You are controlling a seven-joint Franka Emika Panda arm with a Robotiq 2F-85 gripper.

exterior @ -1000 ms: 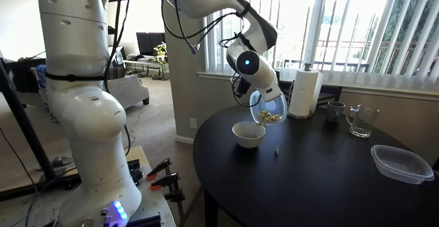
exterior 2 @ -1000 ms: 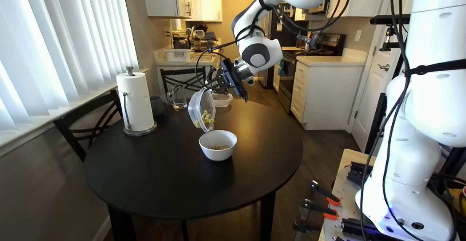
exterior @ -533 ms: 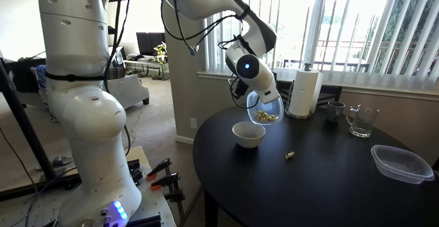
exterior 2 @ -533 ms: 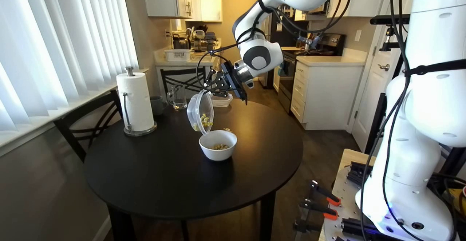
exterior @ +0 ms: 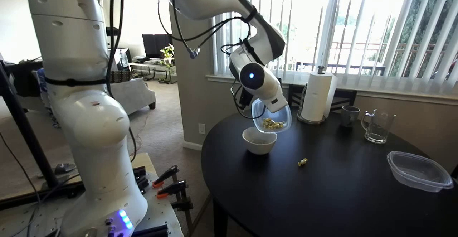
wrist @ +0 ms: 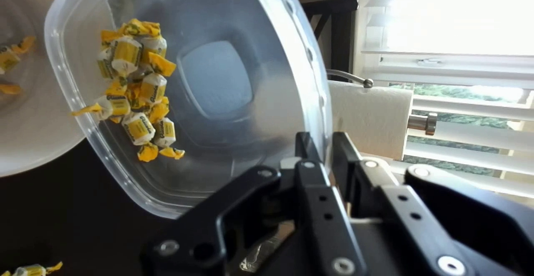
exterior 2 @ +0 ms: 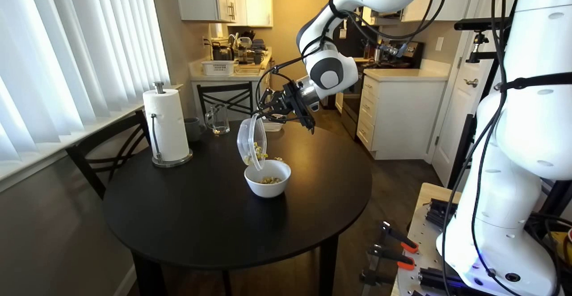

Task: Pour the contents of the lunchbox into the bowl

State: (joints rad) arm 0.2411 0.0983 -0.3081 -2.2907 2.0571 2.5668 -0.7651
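Note:
The clear lunchbox [wrist: 217, 80] is held tilted on its side, its low edge over the bowl's rim in both exterior views [exterior: 283, 116] [exterior 2: 245, 140]. My gripper [wrist: 320, 146] is shut on the lunchbox's wall at its upper side; it also shows in an exterior view [exterior 2: 264, 108]. Yellow-wrapped contents [wrist: 139, 88] lie heaped against the low wall, one piece poking over the lip. The white bowl [exterior: 259, 144] stands upright on the table [exterior 2: 268, 189] with some pieces [exterior 2: 269, 180] inside. One loose piece [exterior: 302, 162] lies on the table beside the bowl.
A paper towel roll [exterior: 316, 97] stands behind the lunchbox. A grey mug [exterior: 349, 116], a glass mug [exterior: 379, 126] and a larger clear container [exterior: 418, 172] stand farther along the dark round table [exterior: 322, 201]. Chairs [exterior 2: 111, 148] and the window lie beyond.
The lunchbox has moved toward the robot's base and slightly down, so its lip now overlaps the bowl. One piece fell and came to rest on the table. The gripper keeps its hold.

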